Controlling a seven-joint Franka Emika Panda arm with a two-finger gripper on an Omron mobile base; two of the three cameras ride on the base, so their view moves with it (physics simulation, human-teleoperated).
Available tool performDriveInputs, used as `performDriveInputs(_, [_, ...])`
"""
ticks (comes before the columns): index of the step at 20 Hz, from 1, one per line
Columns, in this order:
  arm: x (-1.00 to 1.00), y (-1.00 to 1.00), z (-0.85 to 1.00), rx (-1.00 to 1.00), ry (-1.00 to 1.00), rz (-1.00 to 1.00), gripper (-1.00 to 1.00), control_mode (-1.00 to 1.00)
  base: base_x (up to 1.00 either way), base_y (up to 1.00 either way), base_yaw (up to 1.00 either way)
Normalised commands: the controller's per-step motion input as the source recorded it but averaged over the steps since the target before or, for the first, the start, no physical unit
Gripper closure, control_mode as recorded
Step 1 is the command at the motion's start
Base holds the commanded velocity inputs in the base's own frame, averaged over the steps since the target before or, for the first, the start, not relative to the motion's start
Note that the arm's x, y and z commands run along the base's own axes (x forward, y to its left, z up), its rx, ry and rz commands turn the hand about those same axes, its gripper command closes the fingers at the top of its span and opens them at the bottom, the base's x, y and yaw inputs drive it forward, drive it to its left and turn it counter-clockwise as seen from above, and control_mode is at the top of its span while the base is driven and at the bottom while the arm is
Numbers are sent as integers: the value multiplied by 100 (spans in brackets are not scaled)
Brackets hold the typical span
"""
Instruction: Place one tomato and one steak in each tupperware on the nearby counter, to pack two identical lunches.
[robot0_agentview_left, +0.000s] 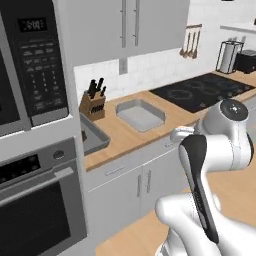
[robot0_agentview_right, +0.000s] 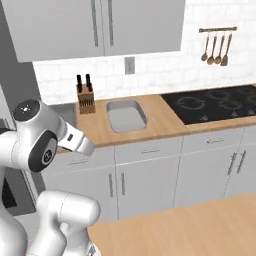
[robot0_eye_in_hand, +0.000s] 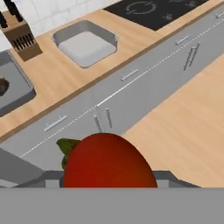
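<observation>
Two grey tupperware trays are seen on the counter (robot0_agentview_left: 131, 131), and the knife block (robot0_agentview_left: 93, 105) serves as the landmark between them. Left of the knife block, the first tupperware (robot0_eye_in_hand: 17, 89) is partly cut off by the frame edge in the hand view, and something dark lies at its left side; what it is cannot be told. Right of the knife block, the second tupperware (robot0_agentview_left: 140, 114) sits bare inside, with nothing in it. Further right of the knife block, well apart from it, the black cooktop (robot0_agentview_left: 202, 91) is set into the counter.

One tomato (robot0_eye_in_hand: 108, 162) is held in the gripper (robot0_eye_in_hand: 109, 181): in the hand view the red fruit with its green stalk sits right against the camera between the jaws, which are closed about it partway. The tomato is carried out in front of the cabinet fronts, not yet over the counter, on the near side of the knife block.

The step in hand is judged to be the carrying of the tomato to a tray. It would be done well if the fruit were brought squarely over the middle of the chosen tray, lowered within the raised rim, and released only when close to the floor, since a round tomato is likely to roll.
</observation>
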Motion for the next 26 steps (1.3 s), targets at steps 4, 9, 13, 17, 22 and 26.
performDriveInputs(4, [0, 0, 0, 0, 0, 0, 100, 100, 97, -9, 59])
performDriveInputs(9, [0, 0, 0, 0, 0, 0, 100, 100, 90, 0, 63])
performDriveInputs(13, [0, 0, 0, 0, 0, 0, 100, 100, 66, -20, 62])
performDriveInputs(17, [0, 0, 0, 0, 0, 0, 100, 100, 47, -50, 59])
performDriveInputs(22, [0, 0, 0, 0, 0, 0, 100, 100, 36, -39, 55])
performDriveInputs(26, [1, -17, -31, 0, 1, 19, 100, -100, 9, -19, 24])
